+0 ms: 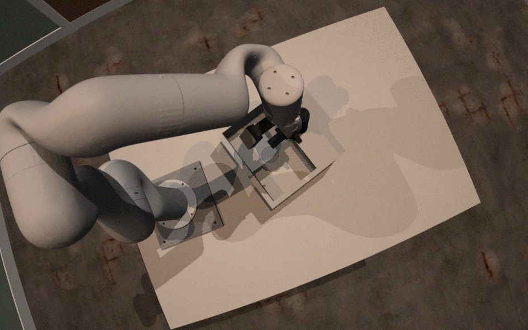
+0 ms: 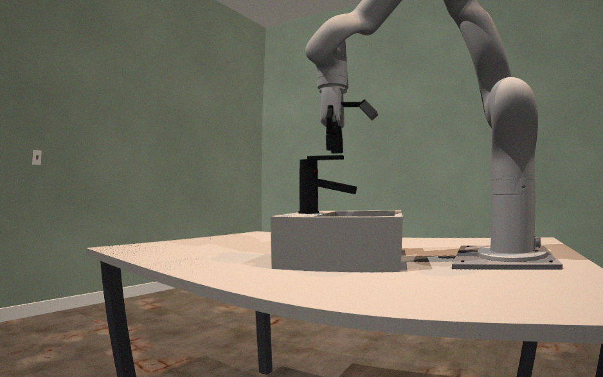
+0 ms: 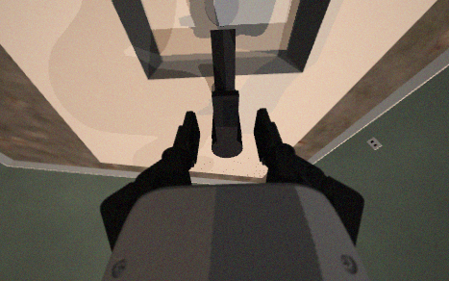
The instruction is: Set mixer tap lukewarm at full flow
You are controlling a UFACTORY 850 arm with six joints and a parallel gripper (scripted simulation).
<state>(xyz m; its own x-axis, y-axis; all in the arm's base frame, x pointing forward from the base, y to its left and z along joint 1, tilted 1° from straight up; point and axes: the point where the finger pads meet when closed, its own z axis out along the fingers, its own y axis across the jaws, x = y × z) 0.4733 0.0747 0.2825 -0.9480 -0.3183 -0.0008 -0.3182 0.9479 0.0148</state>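
One grey sink box (image 2: 336,243) sits mid-table, the black mixer tap (image 2: 308,187) on its rim, lever (image 2: 325,157) lying flat. Directly at twelve o'clock above the lever, the gripper (image 2: 334,148) hangs released, grasping nothing. No readable writing.

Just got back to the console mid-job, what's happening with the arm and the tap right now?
The grey robot arm hangs its black two-finger gripper open just above the flat black lever of the black mixer tap, which stands on the rim of the grey box-shaped sink. The gripper holds nothing and is not touching the lever. In the wrist view the lever sits between the two fingers. The lever lies flat, in line with the spout, so it is not yet lifted.
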